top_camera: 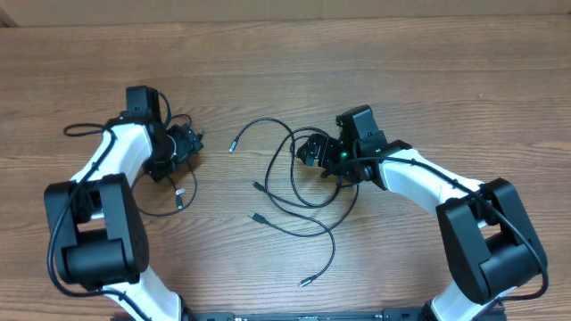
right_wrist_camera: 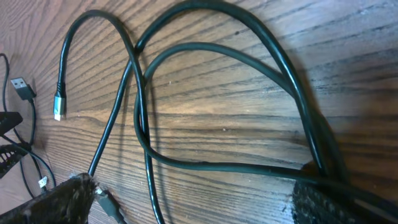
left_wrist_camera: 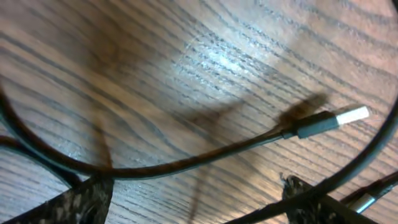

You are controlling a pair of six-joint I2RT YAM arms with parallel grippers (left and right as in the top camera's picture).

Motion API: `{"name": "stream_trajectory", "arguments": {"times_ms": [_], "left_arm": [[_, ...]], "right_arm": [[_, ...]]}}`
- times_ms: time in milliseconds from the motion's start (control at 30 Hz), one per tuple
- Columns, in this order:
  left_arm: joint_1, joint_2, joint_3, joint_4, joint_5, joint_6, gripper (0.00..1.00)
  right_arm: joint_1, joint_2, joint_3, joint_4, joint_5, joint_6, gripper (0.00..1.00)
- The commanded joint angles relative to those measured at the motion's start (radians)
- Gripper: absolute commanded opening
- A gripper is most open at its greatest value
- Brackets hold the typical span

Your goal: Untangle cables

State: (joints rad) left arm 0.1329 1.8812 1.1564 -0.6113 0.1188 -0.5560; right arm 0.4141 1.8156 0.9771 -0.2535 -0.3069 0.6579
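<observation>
my left gripper (left_wrist_camera: 193,202) has its fingers (left_wrist_camera: 74,199) spread wide with nothing pinched. a thin black cable (left_wrist_camera: 186,163) lies flat on the wood between them and curves out to a plug (left_wrist_camera: 333,118) with a pale metal tip. my right gripper (right_wrist_camera: 193,202) is wide open too, fingertips (right_wrist_camera: 59,199) far apart. a couple of strands of the cables (right_wrist_camera: 217,168) run across the gap between them on the table, none clamped as far as i can tell. further out in the right wrist view the loops cross over each other and one end shows a silvery tip (right_wrist_camera: 59,102). from overhead, the left gripper sits over its own small loop of cable on the left side of the table (top_camera: 401,71). the right gripper is at the right edge of the bigger pile of overlapping loops (top_camera: 303,201) in the middle, with loose plug ends (top_camera: 257,217) poking out toward the left and the near edge. the two bunches lie apart.
</observation>
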Motion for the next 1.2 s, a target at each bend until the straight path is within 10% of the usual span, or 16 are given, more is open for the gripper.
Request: {"name": "stream_trajectory", "arguments": {"times_ms": [0, 433, 667, 1167], "left_arm": [[0.009, 0.028, -0.07, 0.038, -0.002, -0.103, 0.89], [0.012, -0.024, 0.01, -0.083, -0.057, -0.095, 0.99], [0.003, -0.059, 0.015, -0.172, -0.237, -0.354, 0.99], [0.002, 0.019, -0.026, -0.102, -0.283, -0.446, 0.99]], "right_arm": [[-0.003, 0.025, -0.021, -0.005, 0.036, 0.001, 1.0], [-0.003, 0.025, -0.021, -0.005, 0.036, 0.001, 1.0], [-0.003, 0.025, -0.021, -0.006, 0.036, 0.001, 1.0], [-0.003, 0.025, -0.021, -0.006, 0.036, 0.001, 1.0]]}}
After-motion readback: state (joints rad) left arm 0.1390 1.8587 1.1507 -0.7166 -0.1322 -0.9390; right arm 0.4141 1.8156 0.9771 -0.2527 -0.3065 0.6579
